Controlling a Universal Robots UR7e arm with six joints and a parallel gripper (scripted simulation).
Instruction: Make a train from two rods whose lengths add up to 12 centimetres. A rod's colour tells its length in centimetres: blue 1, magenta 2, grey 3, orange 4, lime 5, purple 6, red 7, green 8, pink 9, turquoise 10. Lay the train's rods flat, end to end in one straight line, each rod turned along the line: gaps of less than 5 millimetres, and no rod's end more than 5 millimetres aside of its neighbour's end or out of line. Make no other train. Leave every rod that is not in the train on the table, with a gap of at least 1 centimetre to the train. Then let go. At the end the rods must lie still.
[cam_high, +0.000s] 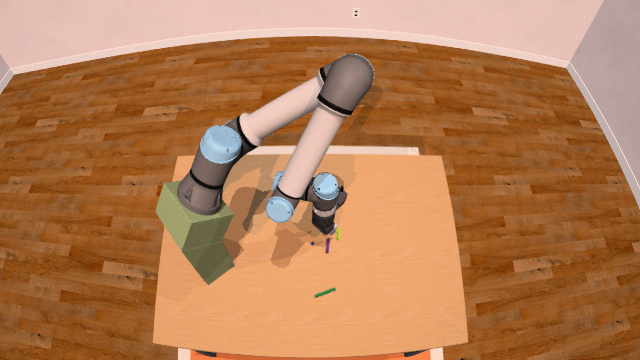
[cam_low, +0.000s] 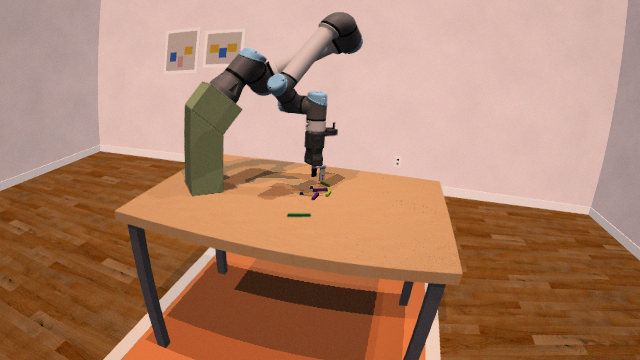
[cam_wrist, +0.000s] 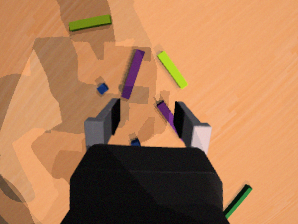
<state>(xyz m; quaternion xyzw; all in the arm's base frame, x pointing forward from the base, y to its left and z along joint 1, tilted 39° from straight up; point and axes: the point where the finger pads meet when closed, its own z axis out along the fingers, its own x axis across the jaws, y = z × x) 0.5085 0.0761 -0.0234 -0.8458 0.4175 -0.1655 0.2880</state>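
Note:
My gripper (cam_wrist: 147, 111) (cam_high: 327, 229) is open and empty, pointing down just above the table. In the wrist view a short purple rod (cam_wrist: 166, 115) lies between the fingers, close to the right finger, and a small blue rod (cam_wrist: 135, 141) lies near the palm. Ahead of the fingers lie a longer-looking purple rod (cam_wrist: 133, 74), a lime rod (cam_wrist: 172, 70) and another blue rod (cam_wrist: 103, 88). A second lime rod (cam_wrist: 89, 23) lies farther off in shadow. In the top view the purple rod (cam_high: 328, 245) and the lime rod (cam_high: 338, 233) lie just in front of the gripper.
A green rod (cam_high: 325, 292) lies alone nearer the table's front edge; it also shows in the exterior view (cam_low: 299, 215) and the wrist view (cam_wrist: 237, 201). The olive arm pedestal (cam_high: 197, 230) stands at the table's left side.

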